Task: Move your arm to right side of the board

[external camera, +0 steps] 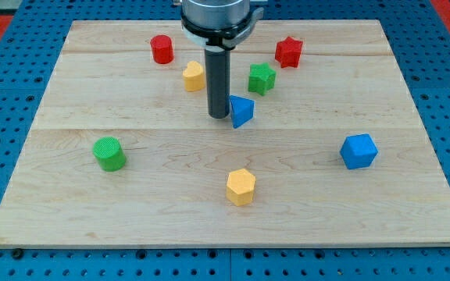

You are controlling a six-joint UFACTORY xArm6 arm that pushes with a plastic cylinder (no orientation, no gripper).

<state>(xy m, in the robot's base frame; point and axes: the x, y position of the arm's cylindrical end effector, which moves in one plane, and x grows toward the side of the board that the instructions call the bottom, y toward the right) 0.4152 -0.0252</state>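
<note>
My dark rod comes down from the view's top centre, and my tip (pixel 219 116) rests on the wooden board (pixel 326 211) a little left of its middle. A blue triangular block (pixel 241 110) sits right beside my tip on its right, touching or nearly so. A yellow block (pixel 194 76) lies just up and left of the rod. A green star block (pixel 262 78) lies up and right of it.
A red cylinder (pixel 162 48) and a red star block (pixel 289 51) sit near the board's top. A green cylinder (pixel 109 153) is at the left, a yellow hexagonal block (pixel 241 186) at bottom centre, a blue cube (pixel 358 151) at the right. Blue pegboard (pixel 6 117) surrounds the board.
</note>
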